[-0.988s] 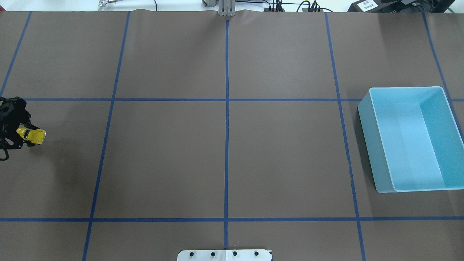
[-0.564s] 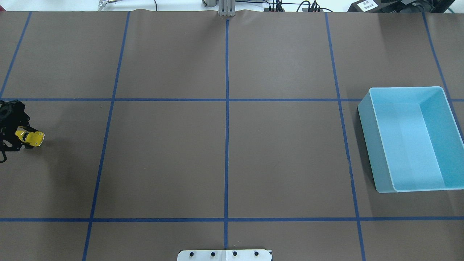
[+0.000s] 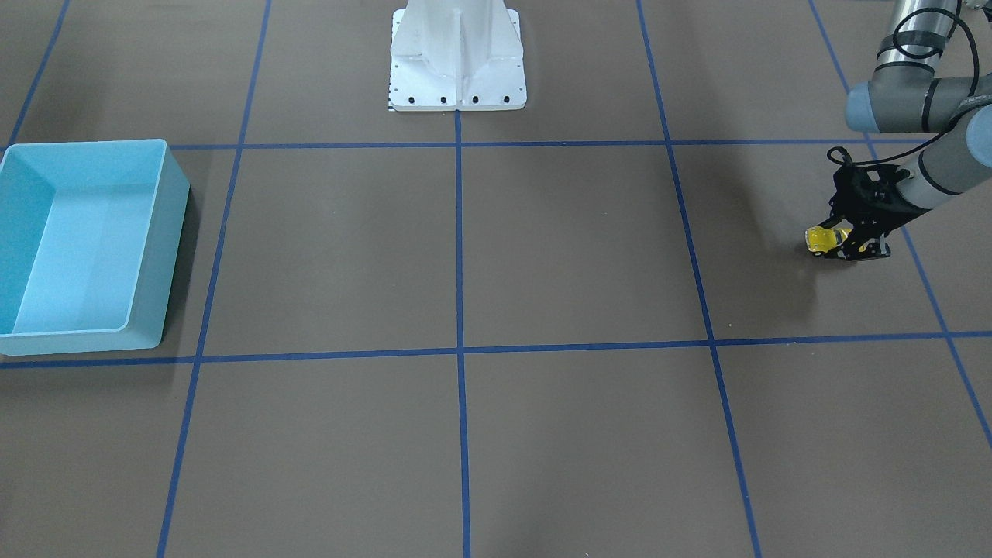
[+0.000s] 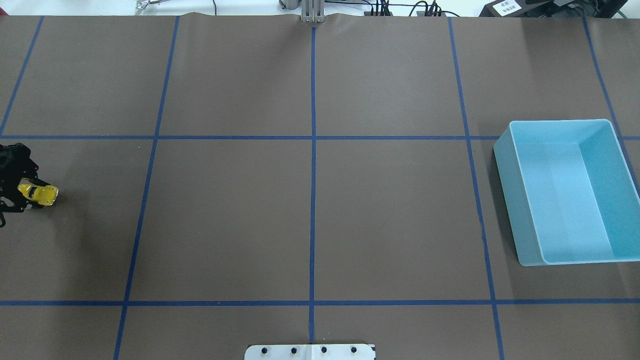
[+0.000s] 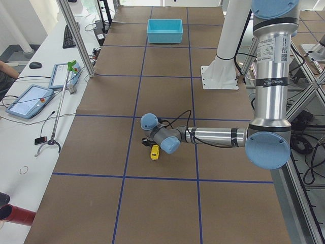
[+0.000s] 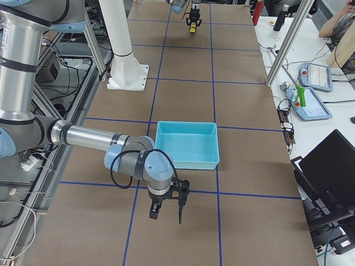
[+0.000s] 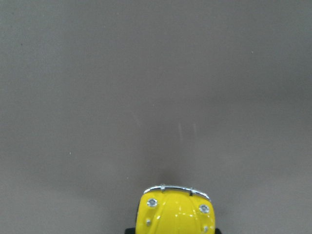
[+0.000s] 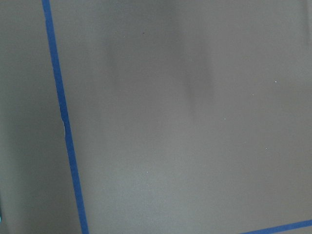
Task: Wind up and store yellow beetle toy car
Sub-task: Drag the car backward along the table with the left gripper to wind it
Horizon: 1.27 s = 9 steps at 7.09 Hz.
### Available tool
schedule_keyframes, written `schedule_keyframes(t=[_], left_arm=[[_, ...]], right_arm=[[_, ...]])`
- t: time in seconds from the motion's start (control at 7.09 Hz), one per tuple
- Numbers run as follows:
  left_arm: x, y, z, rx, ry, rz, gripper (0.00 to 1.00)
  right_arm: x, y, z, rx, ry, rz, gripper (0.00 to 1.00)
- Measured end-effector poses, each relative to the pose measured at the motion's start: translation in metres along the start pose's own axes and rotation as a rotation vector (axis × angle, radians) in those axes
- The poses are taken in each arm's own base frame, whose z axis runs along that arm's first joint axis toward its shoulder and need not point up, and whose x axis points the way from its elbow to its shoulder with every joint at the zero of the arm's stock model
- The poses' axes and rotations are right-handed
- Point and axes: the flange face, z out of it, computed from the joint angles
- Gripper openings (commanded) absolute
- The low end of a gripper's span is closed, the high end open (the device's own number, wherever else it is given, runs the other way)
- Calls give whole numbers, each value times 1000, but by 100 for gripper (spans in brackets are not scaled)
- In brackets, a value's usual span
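- Yellow beetle toy car [image 4: 40, 194] is at the far 9 o'clock edge of the counter [image 4: 310, 215] in your overhead view, gripped by the left hand [image 4: 31, 196].
- Your left hand is closed on the car's sides toward its rear. The rounded nose sticks out of the grip toward 3 o'clock.
- In the left wrist view you see only the glossy yellow nose at 6 o'clock of the frame, with its chrome bumper [image 7: 176, 188] and two small headlights. Bare brown counter lies ahead of it.
- The car is very low, with its shadow close against it. You cannot tell whether the wheels touch the counter.
- Your light blue bin [image 4: 520, 200] stands at 3 o'clock in the overhead view, well apart from the car, with nearly the whole width of the counter between them.
- Your right hand [image 6: 165, 208] shows only in the side view from the robot's right. It hangs pointing down over the counter near the bin, at about 7 o'clock from it, and it is wide open.
- The right wrist view gives you only brown counter crossed by blue tape lines [image 8: 62, 122].
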Motion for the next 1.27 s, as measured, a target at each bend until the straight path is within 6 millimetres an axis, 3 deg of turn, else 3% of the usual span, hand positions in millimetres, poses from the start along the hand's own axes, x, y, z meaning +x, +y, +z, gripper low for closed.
schedule_keyframes(t=[0.56,1.27], left_arm=[[17,21,4,-4,6,-6,0],[23,48,9,27,-2,-2,0]], right_arm=[[1,0,2,-3,-1,3,100],[1,0,2,-3,-1,3,100]])
